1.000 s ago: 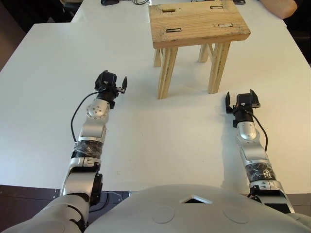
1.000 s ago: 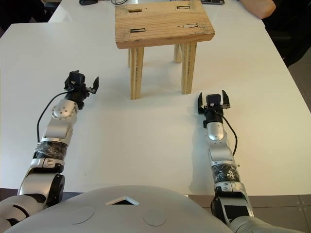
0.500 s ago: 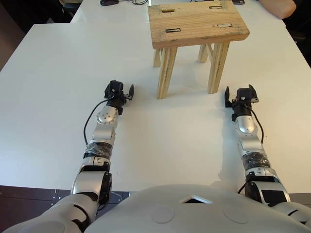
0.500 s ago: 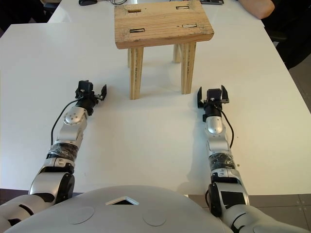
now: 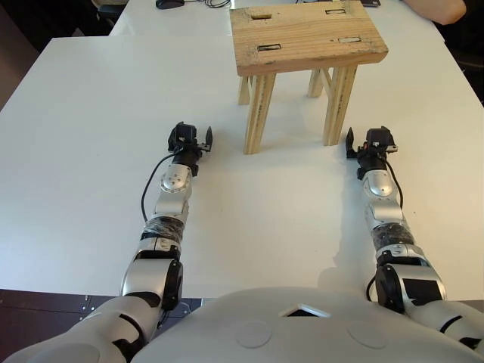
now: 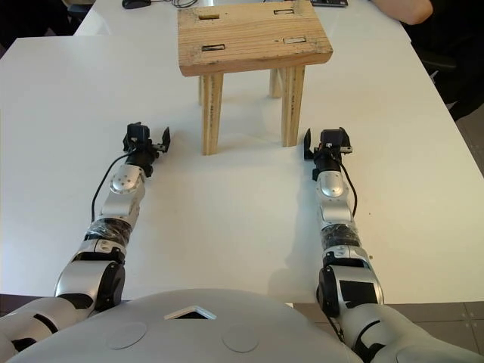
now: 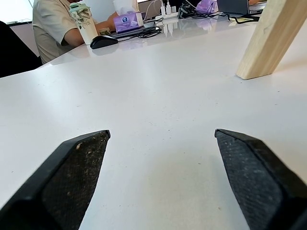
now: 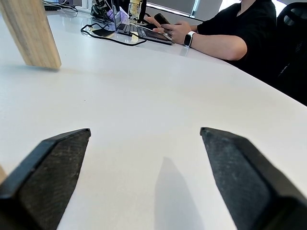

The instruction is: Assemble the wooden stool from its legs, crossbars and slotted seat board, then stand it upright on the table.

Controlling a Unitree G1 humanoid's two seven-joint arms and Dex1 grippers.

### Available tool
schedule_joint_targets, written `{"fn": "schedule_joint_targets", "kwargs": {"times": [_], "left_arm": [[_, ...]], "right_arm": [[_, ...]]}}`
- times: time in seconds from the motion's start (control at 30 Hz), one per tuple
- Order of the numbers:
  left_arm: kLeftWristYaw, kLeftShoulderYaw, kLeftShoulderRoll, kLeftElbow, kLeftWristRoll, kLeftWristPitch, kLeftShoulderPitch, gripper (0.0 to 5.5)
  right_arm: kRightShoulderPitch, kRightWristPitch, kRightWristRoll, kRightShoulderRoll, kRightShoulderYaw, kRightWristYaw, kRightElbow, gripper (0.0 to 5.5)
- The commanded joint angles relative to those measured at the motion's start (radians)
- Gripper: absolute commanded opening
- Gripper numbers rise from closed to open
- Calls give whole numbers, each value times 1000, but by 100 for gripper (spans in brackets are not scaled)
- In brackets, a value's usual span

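I am holding my left pincer (image 5: 194,134) low over the white table (image 5: 83,113), just beside the wooden stool (image 5: 310,62) on its left, level with its near left leg (image 5: 257,113) and not touching it. Its two fingers (image 7: 72,182) are standing spread wide apart, released, gripping nothing, with bare tabletop lying between them. My right pincer (image 5: 369,139) is resting low just beside the stool on its right, close to the near right leg (image 5: 338,106) but apart from it. Its fingers (image 8: 53,167) are likewise gaping, holding nothing. Both pincers are pointing toward the far side of the stool. The stool itself is standing upright on all four legs between my two pincers and a little beyond them, its slotted seat board (image 5: 302,30) sitting level on top with four slots showing in its upper face. A dark computer mouse (image 5: 171,4) is lying well beyond the stool, off its far left corner
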State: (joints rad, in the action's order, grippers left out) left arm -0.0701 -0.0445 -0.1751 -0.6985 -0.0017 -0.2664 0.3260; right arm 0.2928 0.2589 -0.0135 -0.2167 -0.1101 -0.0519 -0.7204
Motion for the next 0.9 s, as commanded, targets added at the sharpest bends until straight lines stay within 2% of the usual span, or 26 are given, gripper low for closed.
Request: {"fn": "schedule_joint_targets", "kwargs": {"times": [0.03, 0.43, 0.9], "left_arm": [[31, 2, 23, -50, 18, -23, 15, 405], [76, 8, 55, -149, 45, -92, 61, 405], [127, -15, 110, -150, 25, -69, 58, 405]], "right_arm": [[-10, -68, 4, -1, -3, 20, -56, 422], [80, -88, 1, -50, -25, 12, -213, 422], [161, -223, 218, -42, -240, -63, -260, 422]]}}
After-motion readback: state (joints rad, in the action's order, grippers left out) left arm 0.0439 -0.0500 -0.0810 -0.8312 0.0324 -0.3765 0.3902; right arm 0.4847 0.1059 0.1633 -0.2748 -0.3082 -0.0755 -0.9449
